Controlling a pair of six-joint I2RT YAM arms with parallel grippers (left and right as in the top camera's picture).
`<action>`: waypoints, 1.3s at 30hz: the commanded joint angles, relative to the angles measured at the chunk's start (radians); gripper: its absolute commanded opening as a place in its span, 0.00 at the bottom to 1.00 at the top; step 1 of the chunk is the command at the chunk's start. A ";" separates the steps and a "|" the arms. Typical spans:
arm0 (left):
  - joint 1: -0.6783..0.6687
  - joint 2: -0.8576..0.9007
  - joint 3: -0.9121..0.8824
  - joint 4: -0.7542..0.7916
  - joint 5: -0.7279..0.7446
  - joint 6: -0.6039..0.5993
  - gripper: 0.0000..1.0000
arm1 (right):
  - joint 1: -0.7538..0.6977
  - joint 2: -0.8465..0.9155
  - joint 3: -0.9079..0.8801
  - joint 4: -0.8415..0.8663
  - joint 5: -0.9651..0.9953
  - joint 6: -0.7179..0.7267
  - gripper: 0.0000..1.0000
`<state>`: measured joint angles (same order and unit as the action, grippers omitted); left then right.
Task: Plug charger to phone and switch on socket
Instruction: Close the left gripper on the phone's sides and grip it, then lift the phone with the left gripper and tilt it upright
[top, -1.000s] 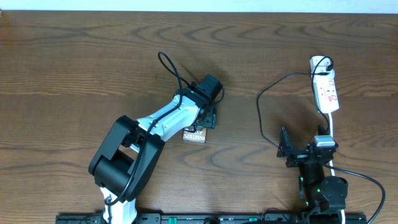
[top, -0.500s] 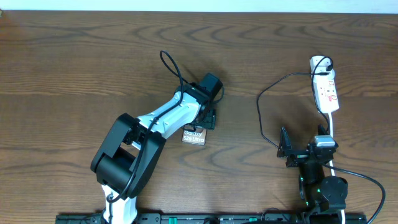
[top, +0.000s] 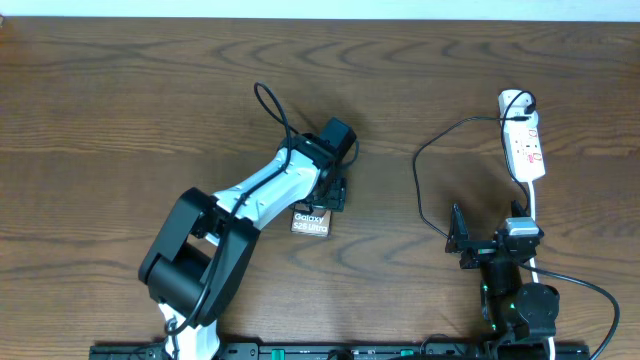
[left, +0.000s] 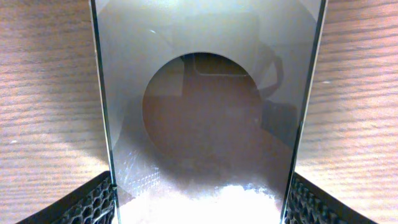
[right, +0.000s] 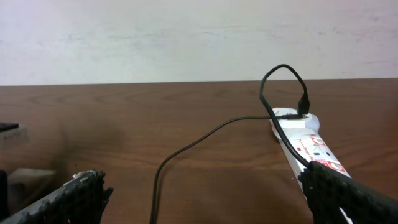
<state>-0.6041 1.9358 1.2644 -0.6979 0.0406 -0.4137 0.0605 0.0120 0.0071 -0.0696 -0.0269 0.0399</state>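
Overhead: the left gripper (top: 337, 192) meets the phone (top: 311, 221) mid-worktop (top: 120, 100). The charger (top: 416, 172) trails from the socket (top: 527, 150).

Left wrist: the jaws clamp the phone's edges, likely steadying it for plugging.

Right wrist: the right gripper (right: 205, 193) has its jaws wide apart and empty, facing the cable.

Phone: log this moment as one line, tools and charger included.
left tool: closed on phone | right tool: open, empty | charger: adapter in socket, cable apart from phone

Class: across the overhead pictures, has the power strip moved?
No. The power strip lies in the same spot near the far edge of the table.
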 joint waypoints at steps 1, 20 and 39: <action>0.005 -0.065 -0.003 -0.005 0.003 0.009 0.76 | 0.006 0.001 -0.002 -0.003 -0.002 -0.011 0.99; 0.071 -0.110 0.011 -0.003 0.395 -0.033 0.74 | 0.006 0.001 -0.002 -0.003 -0.002 -0.012 0.99; 0.332 -0.117 0.011 0.037 0.953 -0.126 0.70 | 0.006 0.001 -0.002 -0.003 -0.002 -0.012 0.99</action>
<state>-0.2890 1.8584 1.2644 -0.6685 0.8574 -0.4976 0.0605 0.0128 0.0071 -0.0696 -0.0269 0.0402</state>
